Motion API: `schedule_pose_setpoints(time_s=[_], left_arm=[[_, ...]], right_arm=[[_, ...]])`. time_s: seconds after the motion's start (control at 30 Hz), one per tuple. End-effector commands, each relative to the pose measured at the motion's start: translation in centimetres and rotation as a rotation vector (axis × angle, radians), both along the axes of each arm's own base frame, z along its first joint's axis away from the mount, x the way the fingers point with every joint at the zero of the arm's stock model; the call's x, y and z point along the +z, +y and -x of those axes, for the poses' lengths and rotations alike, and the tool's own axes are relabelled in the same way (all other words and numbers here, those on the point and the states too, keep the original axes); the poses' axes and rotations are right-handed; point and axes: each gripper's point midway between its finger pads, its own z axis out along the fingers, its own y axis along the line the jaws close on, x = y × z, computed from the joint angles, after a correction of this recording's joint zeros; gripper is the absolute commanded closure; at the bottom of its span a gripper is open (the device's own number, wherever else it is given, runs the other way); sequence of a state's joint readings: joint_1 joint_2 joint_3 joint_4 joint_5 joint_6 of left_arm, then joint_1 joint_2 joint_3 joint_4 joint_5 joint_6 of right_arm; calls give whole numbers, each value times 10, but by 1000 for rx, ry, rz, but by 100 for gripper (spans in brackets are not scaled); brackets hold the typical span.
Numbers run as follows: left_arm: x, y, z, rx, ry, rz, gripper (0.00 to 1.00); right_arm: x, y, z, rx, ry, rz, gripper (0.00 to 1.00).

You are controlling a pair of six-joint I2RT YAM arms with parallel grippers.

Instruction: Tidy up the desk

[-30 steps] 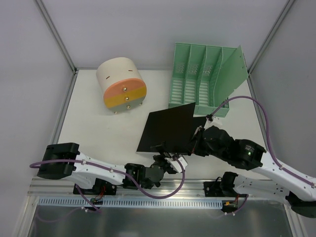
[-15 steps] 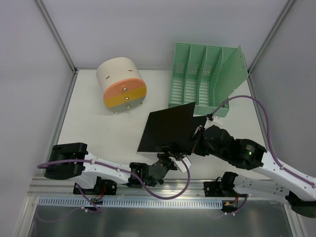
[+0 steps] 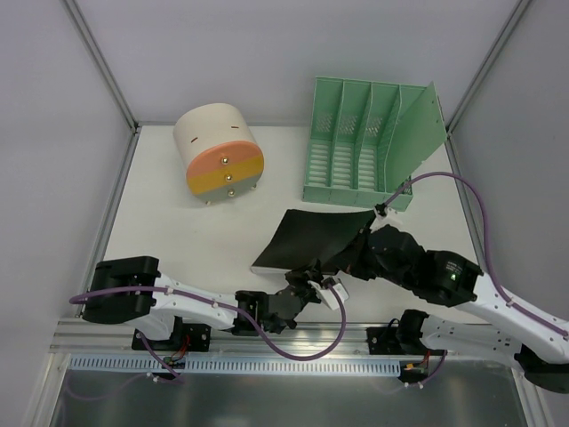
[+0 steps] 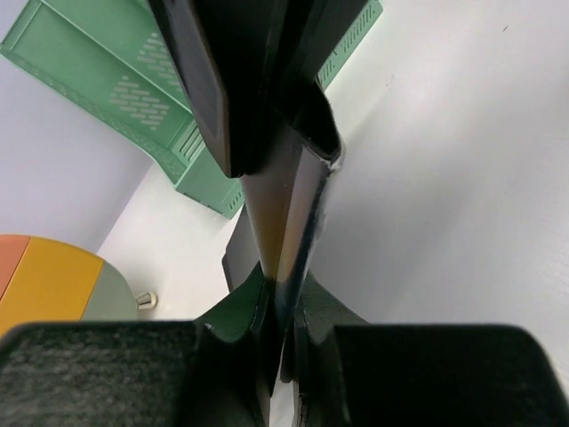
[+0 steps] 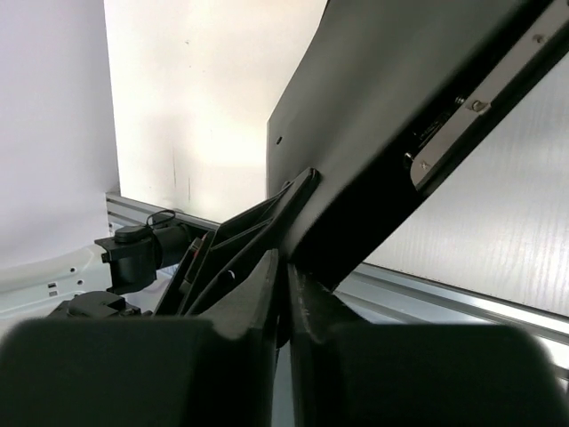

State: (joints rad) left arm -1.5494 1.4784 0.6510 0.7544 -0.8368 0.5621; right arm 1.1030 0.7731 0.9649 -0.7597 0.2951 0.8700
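A black rectangular sheet (image 3: 311, 238) hangs tilted over the front middle of the white desk (image 3: 178, 231). My left gripper (image 3: 311, 274) is shut on its near edge. In the left wrist view the sheet (image 4: 284, 205) runs edge-on between the closed jaws of that gripper (image 4: 277, 302). At the sheet's right edge my right gripper (image 3: 363, 245) is shut on it too. The right wrist view has the sheet (image 5: 373, 107) rising from that gripper (image 5: 286, 267), with a metal strip along one edge.
A mint-green file rack (image 3: 364, 147) stands at the back right. At the back left lies a cream round drawer unit (image 3: 218, 151) with orange and yellow fronts. An aluminium rail (image 3: 267, 342) runs along the desk's front edge, and grey walls close the sides.
My left gripper has moved in and shut on the sheet's near edge. The sheet has tipped and looks shorter from above. The right gripper keeps its hold.
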Motion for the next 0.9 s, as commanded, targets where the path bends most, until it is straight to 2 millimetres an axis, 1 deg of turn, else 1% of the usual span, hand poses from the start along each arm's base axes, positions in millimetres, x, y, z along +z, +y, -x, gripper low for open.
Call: schedule_pose_setpoints(time_s=[0.0, 0.03, 0.07, 0.1, 0.13, 0.17, 0.2, 0.23, 0.27, 0.3, 0.37, 0.4, 0.43, 0.47, 0.5, 0.53, 0.57, 0.6, 0.63, 0.67, 0.7, 0.73, 0.77, 0.8, 0.87], left_arm=[[36, -8, -2, 3, 18, 161, 100], [37, -8, -1, 0, 19, 162, 100], [40, -6, -1, -1, 20, 170, 100], [42, -6, -1, -1, 21, 175, 100], [42, -5, 0, -5, 23, 170, 100], [46, -4, 0, -8, 27, 181, 100], [48, -3, 0, -10, 27, 184, 100], [51, -2, 0, -10, 27, 186, 100], [53, -1, 0, -11, 27, 187, 100], [56, 0, 0, -10, 25, 189, 100], [66, 2, 1, -11, 27, 201, 100], [70, 3, 1, -11, 30, 207, 100], [83, 2, 1, -12, 28, 231, 100], [86, 3, 0, -9, 26, 223, 100], [99, 3, 0, -6, 23, 246, 100], [104, 3, -1, -6, 25, 244, 100], [109, 3, -1, -7, 25, 250, 100], [115, 3, -2, -7, 28, 259, 100], [131, 4, -5, -3, 36, 304, 100], [133, 5, -7, 1, 44, 293, 100], [150, 6, -8, 1, 55, 338, 100], [159, 8, -12, 5, 56, 359, 100], [162, 7, -12, -6, 64, 345, 100], [184, 7, -14, -6, 71, 391, 100], [204, 9, -20, 8, 66, 410, 100]], right_arm=[[14, -6, 0, -1, -28, -8, 88], [13, -8, 0, -4, -28, 0, 79], [15, -11, -1, -17, -36, 2, 67], [20, -13, -2, -18, -47, 2, 62], [20, -18, -1, -25, -47, 18, 50], [23, -23, -4, -44, -64, 27, 46], [36, -28, -5, -48, -90, 24, 43], [38, -39, -8, -75, -105, 61, 38], [43, -45, -9, -87, -123, 71, 36], [56, -54, -9, -92, -148, 80, 34], [71, -73, -15, -147, -201, 118, 32], [83, -88, -15, -165, -226, 138, 31], [90, -101, -20, -213, -260, 160, 29], [95, -110, -21, -236, -281, 170, 29], [104, -125, -23, -275, -317, 176, 28], [107, -136, -21, -291, -331, 182, 28], [112, -140, -23, -311, -348, 180, 28], [114, -149, -22, -325, -359, 186, 28], [120, -157, -23, -347, -382, 190, 27], [122, -161, -23, -353, -392, 196, 27], [124, -168, -23, -372, -405, 204, 27], [127, -172, -23, -377, -415, 210, 27], [127, -177, -22, -381, -420, 226, 27], [128, -181, -23, -391, -429, 237, 27], [128, -185, -24, -398, -439, 257, 27]])
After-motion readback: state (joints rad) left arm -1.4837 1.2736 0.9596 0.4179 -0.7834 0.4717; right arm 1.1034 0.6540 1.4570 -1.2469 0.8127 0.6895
